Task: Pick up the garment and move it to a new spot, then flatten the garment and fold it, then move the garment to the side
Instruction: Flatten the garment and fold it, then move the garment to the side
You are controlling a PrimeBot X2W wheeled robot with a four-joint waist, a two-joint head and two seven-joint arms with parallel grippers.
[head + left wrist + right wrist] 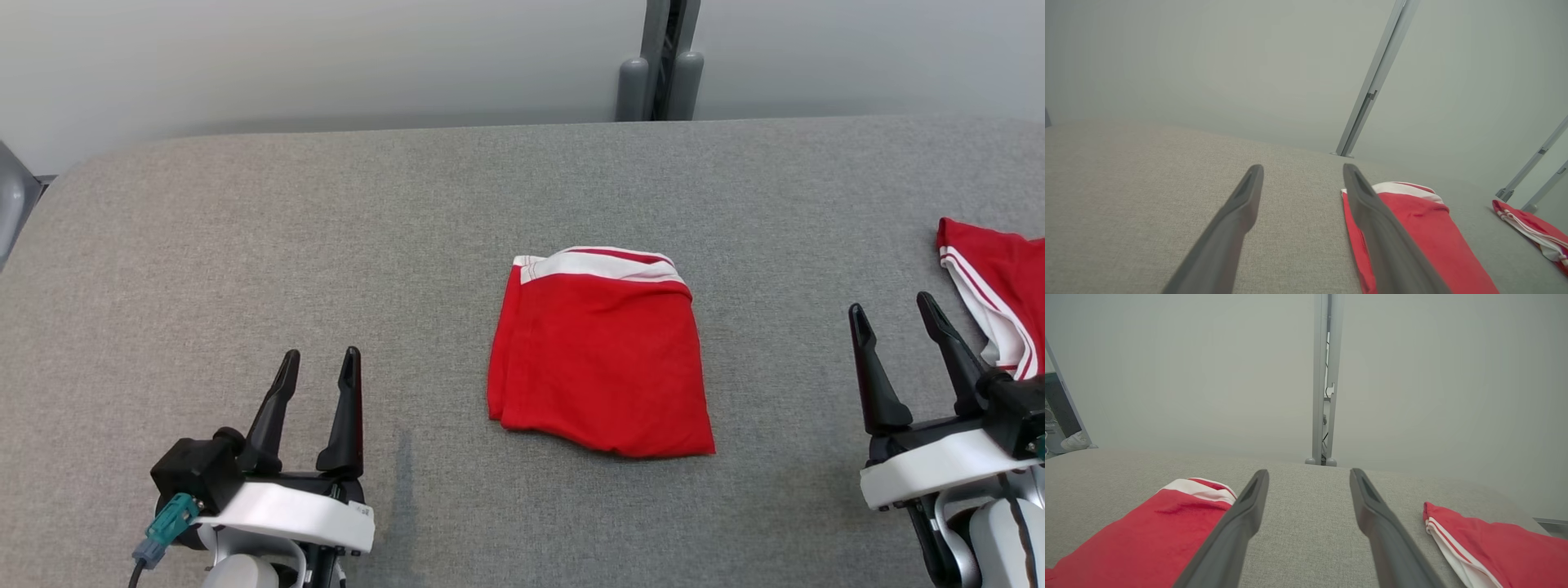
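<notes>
Folded red cloth garment (pixel 600 359) with a white band lies flat mid-table, both grippers parted and empty.

Head view: the garment rests on the grey fabric-covered table (pixel 245 245), white band at its far edge, between the two grippers and apart from both. The left gripper (pixel 322 353) at lower left has its two dark fingers spread with nothing between them. The right gripper (pixel 890 302) at lower right is likewise spread and empty, just beside a second red garment with white stripes (pixel 1000 278) at the table's right edge. A grey metal post (pixel 661 65) stands behind the far edge. Left wrist view: the parted fingers point over the table, the folded garment partly behind the right-hand finger. Right wrist view: the fingers gape over bare table, the folded garment to their left, the striped one to their right.
</notes>
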